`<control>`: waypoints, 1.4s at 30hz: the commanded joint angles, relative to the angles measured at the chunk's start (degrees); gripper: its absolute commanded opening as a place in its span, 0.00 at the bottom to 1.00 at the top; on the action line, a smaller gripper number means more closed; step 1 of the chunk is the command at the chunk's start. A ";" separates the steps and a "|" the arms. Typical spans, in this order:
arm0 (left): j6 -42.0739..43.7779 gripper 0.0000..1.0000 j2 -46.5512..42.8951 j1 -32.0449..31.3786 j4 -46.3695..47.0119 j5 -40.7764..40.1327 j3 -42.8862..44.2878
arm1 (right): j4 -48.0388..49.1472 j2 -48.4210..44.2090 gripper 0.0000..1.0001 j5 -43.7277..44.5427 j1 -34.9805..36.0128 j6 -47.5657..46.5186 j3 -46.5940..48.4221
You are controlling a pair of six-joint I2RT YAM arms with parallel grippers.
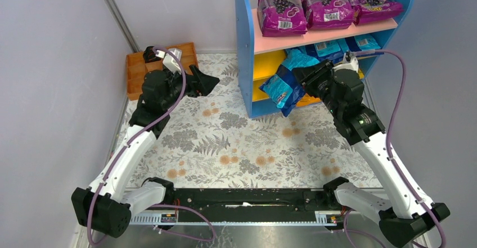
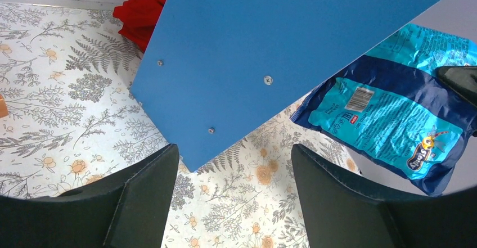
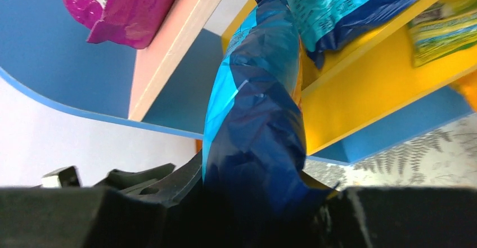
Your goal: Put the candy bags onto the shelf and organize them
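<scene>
**Right arm holds a blue pouch at the shelf front; left arm hovers with jaws apart**

The right gripper (image 1: 300,78) is clamped on a blue candy bag (image 1: 283,88). In the right wrist view its two fingers pinch the pouch's lower end and the rest of the bag stands up out of the jaws. The bag hangs tilted in the air in front of the shelf (image 1: 243,40), at the left end of the yellow boards (image 1: 264,62) and just beside the blue left side panel. Whether its upper end touches a board edge cannot be told.

More blue bags (image 1: 332,48) lie on the middle yellow board. A green-yellow bag (image 3: 444,28) shows in the tier beneath. Three purple bags (image 1: 326,6) lie side by side on the pink top board (image 1: 315,37).

The left gripper (image 1: 207,82) hovers above the floral cloth (image 1: 242,147) with its jaws well apart and nothing between them. It is near the orange tray (image 1: 135,73) and points toward the outer face of the shelf's left side panel. The left wrist view looks between the two dark fingers at that blue panel, with the held pouch visible past its edge. A red object (image 2: 140,17) lies by the panel's far side; what it is cannot be told.
</scene>
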 commanded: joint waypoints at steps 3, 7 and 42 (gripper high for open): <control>1.16 0.78 -1.71 0.22 2.72 -0.03 -1.02 | 21.13 -2.94 0.00 -10.07 -3.25 9.82 -0.19; 0.78 0.78 -1.47 0.30 4.20 0.70 -1.22 | 24.59 -3.18 0.00 -9.57 -4.30 12.86 -1.61; 0.46 0.79 -2.33 0.52 4.39 0.74 -1.94 | 58.06 12.91 0.00 -4.17 -9.76 25.48 -10.14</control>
